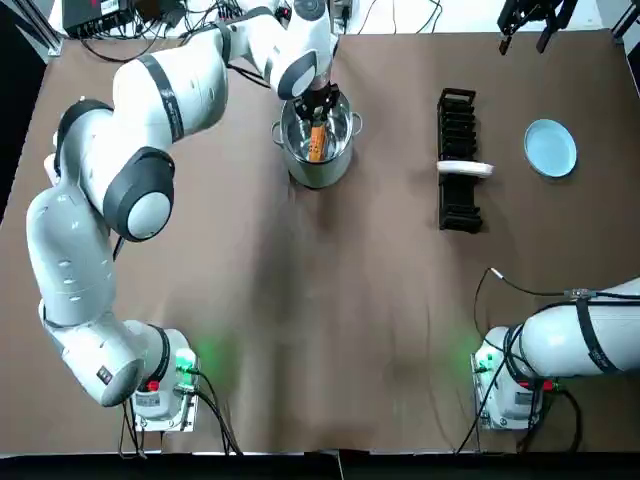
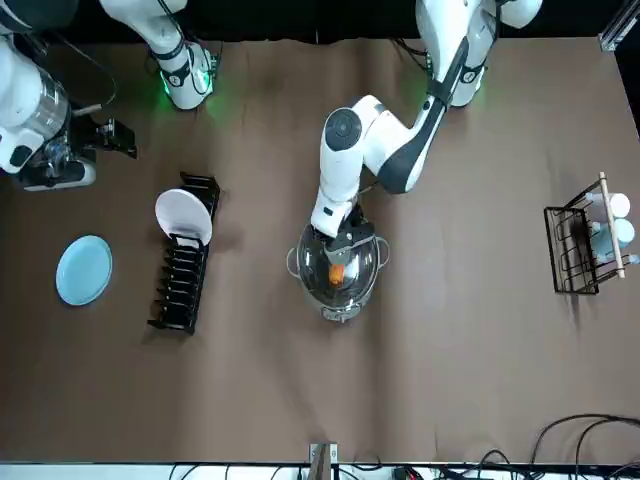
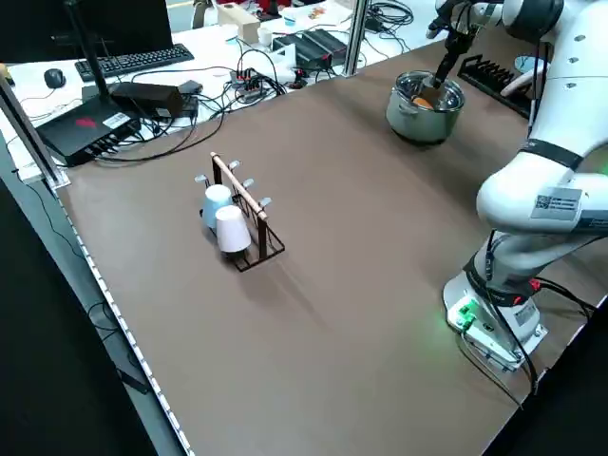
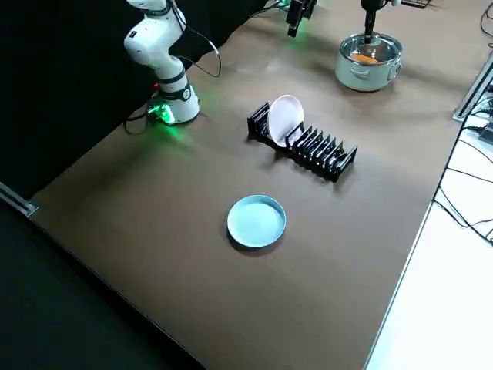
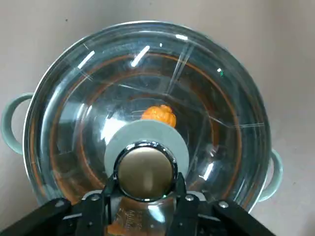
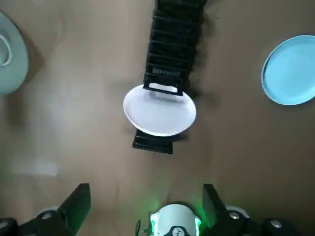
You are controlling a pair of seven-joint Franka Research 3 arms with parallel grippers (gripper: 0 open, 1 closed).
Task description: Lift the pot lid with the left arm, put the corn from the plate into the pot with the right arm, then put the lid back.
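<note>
A steel pot [image 1: 322, 176] stands at the far middle of the table with its glass lid [image 5: 216, 113] seated on it. Through the glass I see the orange corn [image 5: 158, 113] lying inside the pot. My left gripper [image 5: 145, 186] comes straight down over the pot, and its fingers press both sides of the lid's round metal knob [image 5: 146, 167]. The light blue plate [image 1: 550, 147] at the far right is bare. High beyond that plate, my right gripper [image 1: 530, 20] hangs open with nothing between its fingers.
A black dish rack [image 1: 458, 205] holding one white plate [image 1: 466, 169] stands between pot and blue plate. A wire cup rack [image 2: 580, 245] with two cups sits on my left side. Cables and electronics lie beyond the far edge.
</note>
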